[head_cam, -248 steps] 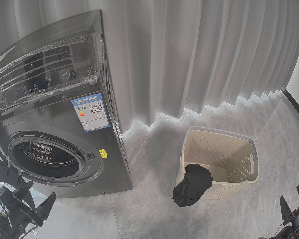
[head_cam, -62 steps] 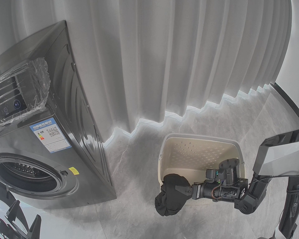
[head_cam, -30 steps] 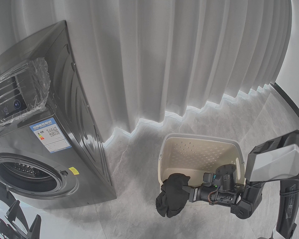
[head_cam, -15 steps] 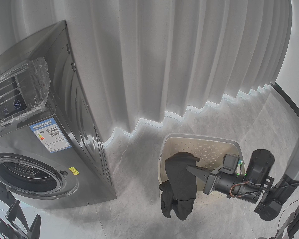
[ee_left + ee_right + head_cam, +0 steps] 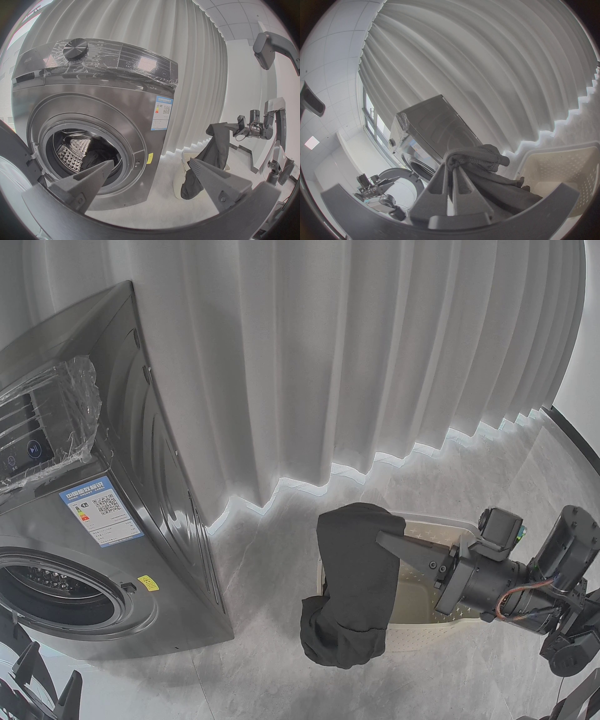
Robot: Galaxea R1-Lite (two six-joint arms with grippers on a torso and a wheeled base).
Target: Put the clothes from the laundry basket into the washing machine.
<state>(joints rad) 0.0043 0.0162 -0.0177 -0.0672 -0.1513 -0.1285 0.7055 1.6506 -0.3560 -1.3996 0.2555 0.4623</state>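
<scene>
A black garment [image 5: 353, 584] hangs above the cream laundry basket [image 5: 431, 624], its lower end trailing over the basket's near-left corner. My right gripper [image 5: 384, 539] is shut on the garment's top fold, which the right wrist view shows pinched between the fingers [image 5: 452, 170]. The grey washing machine [image 5: 94, 540] stands to the left with its round opening [image 5: 59, 596] uncovered. Dark clothes [image 5: 93, 156] lie inside the drum. My left gripper [image 5: 150, 170] stands open low in front of the machine, with nothing between its fingers.
White curtains [image 5: 375, 365] hang behind the machine and basket. The machine's door [image 5: 12, 175] is swung open beside my left gripper. Bare grey tiled floor [image 5: 269, 590] lies between machine and basket. Plastic film [image 5: 44, 415] covers the control panel.
My right gripper has risen with the black garment, lifting it from the basket's rim until most of it hangs free. The left arm has stayed still.
</scene>
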